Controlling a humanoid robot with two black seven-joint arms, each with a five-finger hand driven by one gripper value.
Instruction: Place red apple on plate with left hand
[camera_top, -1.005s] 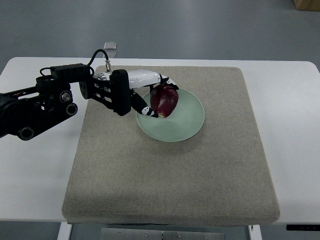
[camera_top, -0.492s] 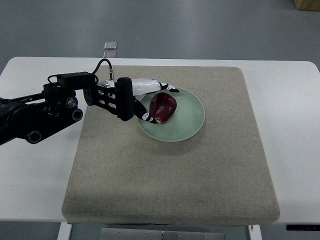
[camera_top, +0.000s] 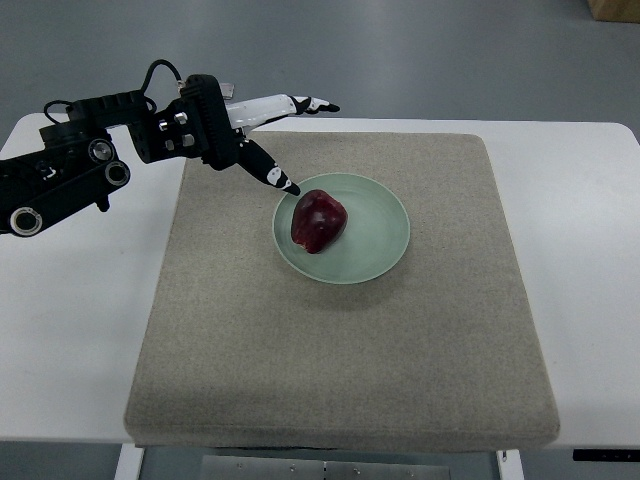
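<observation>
A dark red apple lies on the pale green plate, left of the plate's middle. My left hand is up and to the left of the plate, clear of the apple. Its fingers are spread open and hold nothing; the thumb tip points down toward the plate's left rim. The left arm comes in from the left edge over the white table. The right arm is out of view.
The plate sits on a beige mat that covers most of the white table. A small clear object lies at the table's far edge behind my hand.
My left hand has let go of the apple and pulled back up and to the left. The apple now rests on the plate, slightly lower and left of where it was held.
</observation>
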